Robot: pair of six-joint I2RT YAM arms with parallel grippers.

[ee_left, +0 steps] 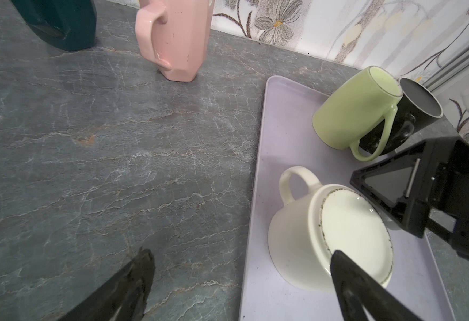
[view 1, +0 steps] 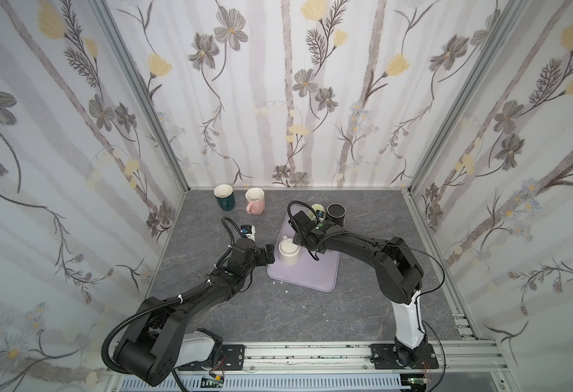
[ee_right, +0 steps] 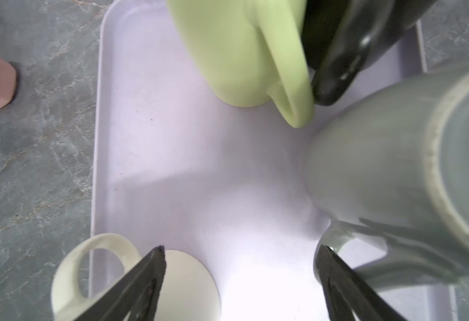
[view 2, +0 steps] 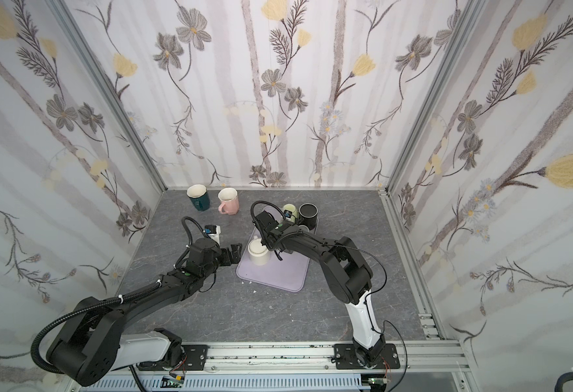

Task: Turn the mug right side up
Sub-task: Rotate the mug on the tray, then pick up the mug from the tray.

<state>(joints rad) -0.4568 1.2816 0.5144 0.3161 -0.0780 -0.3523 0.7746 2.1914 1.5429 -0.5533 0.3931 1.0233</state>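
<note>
**Scene at the overturned mug.** The cream mug [view 1: 289,252] stands base up on the lavender tray [view 1: 315,276], between the two end effectors. It is just past the fingertips of the left gripper [view 1: 270,253] and close beside the right gripper [ee_right: 241,250].

- **Top views:** Both show the left gripper's fingers spread next to the mug wall, gripping nothing. Whether they touch the wall cannot be told. The right gripper is hidden under its own wrist.
- **Left wrist view:** This adds the speckled foot ring and the handle, which is turned away from the left gripper. One left finger crosses the base rim in the picture, and the other lies over the bare table [ee_left: 88,139]. A finger of the right gripper [ee_left: 411,222] stands near the far side of the base.
- **Right wrist view:** Only here are the right fingers seen wide apart, with tray and part of the cream mug's base between them. A grey mug [ee_right: 380,166] sits beside one finger; the arm covers it in the top views.
- **Ahead of the right gripper:** The green mug [ee_right: 241,50] and black mug [ee_right: 352,41] stand close together, blurred and cut off by the frame.
- **Beyond the left gripper, off the tray:** The pink mug [ee_left: 175,39] and dark teal mug [ee_left: 61,25] have their tops cut off.
</note>
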